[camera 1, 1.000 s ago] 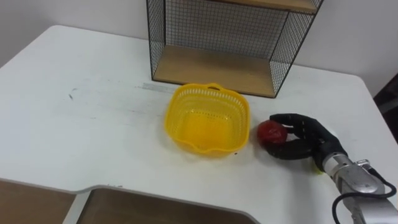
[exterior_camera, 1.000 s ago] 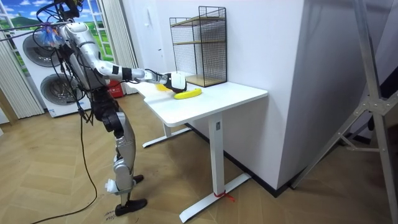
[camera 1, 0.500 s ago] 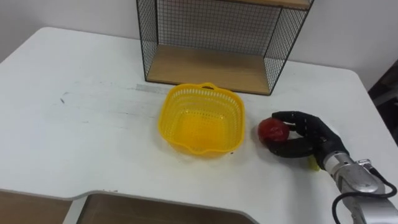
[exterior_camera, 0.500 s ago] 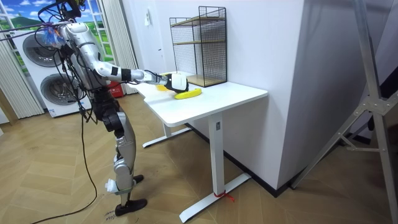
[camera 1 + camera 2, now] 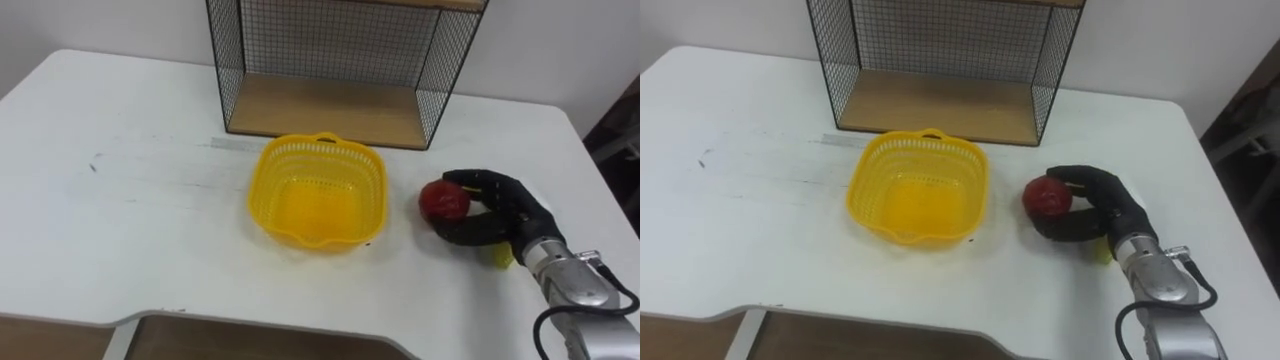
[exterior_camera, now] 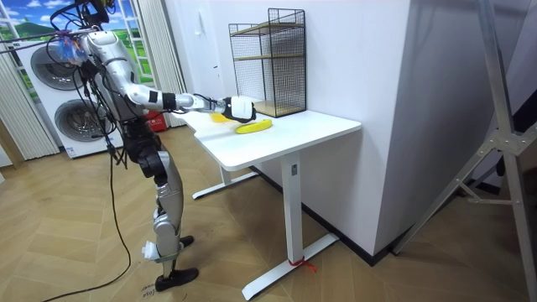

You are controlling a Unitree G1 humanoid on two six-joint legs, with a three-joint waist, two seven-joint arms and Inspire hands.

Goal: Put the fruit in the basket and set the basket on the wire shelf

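A yellow plastic basket stands empty on the white table, just in front of the wire shelf. To the basket's right is a red apple, and my right hand is shut on it, fingers and thumb curled round it from the right. A bit of a yellow banana peeks out under that hand. In the room view the banana lies on the table beside my right hand, with the robot standing at the table's long front side.
The wire shelf has a wooden bottom board open toward me, and its mesh walls rise right behind the basket. The table's front edge runs close below the basket.
The whole view has shifted a little as the camera moved. My right hand with the apple has risen slightly and sits a bit farther from the basket's side.
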